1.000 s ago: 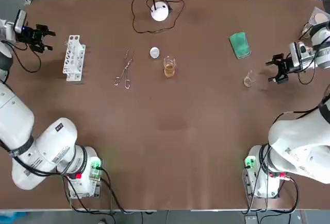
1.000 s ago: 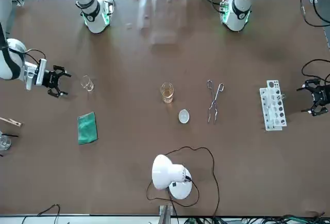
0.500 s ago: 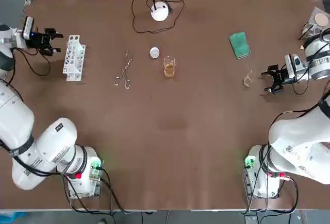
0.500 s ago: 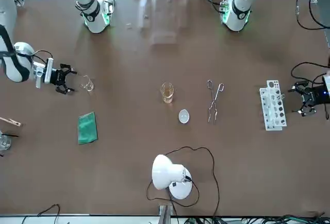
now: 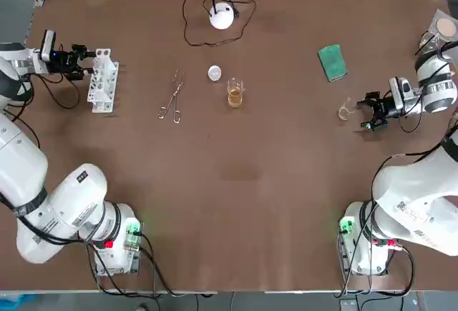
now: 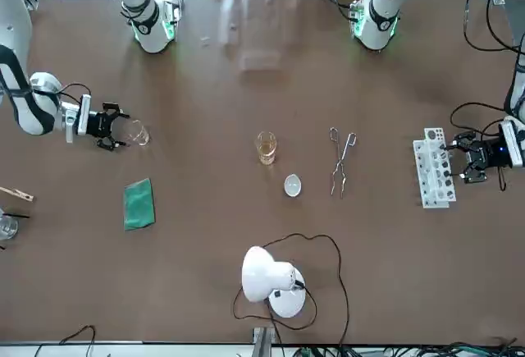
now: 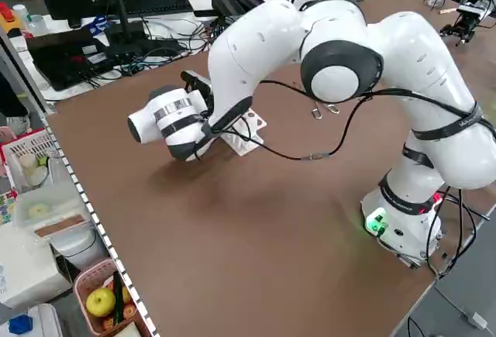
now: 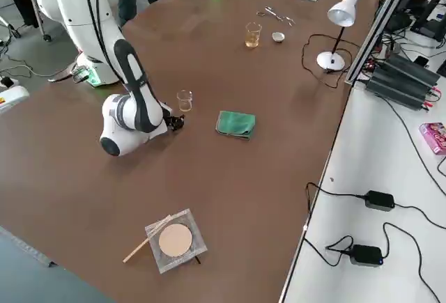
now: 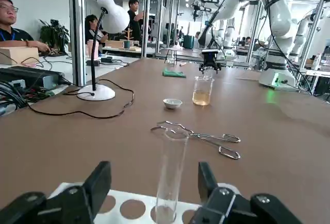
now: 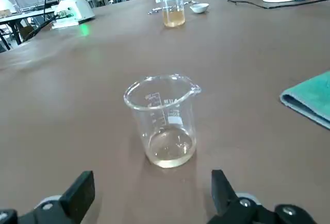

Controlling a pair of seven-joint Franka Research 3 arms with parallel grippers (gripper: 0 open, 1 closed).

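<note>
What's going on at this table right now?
Two robot arms are each at a piece of glassware at opposite ends of the table. The left end effector is open at the white rack, lined up with a test tube standing in it, not gripping. The right end effector is open just beside a small glass beaker, not touching it. A beaker of amber liquid, tongs and a green cloth sit untouched elsewhere.

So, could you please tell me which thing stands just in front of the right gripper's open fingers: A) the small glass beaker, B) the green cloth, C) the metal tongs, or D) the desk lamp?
A: the right wrist view shows the small glass beaker upright just ahead of the right gripper, untouched.
</note>
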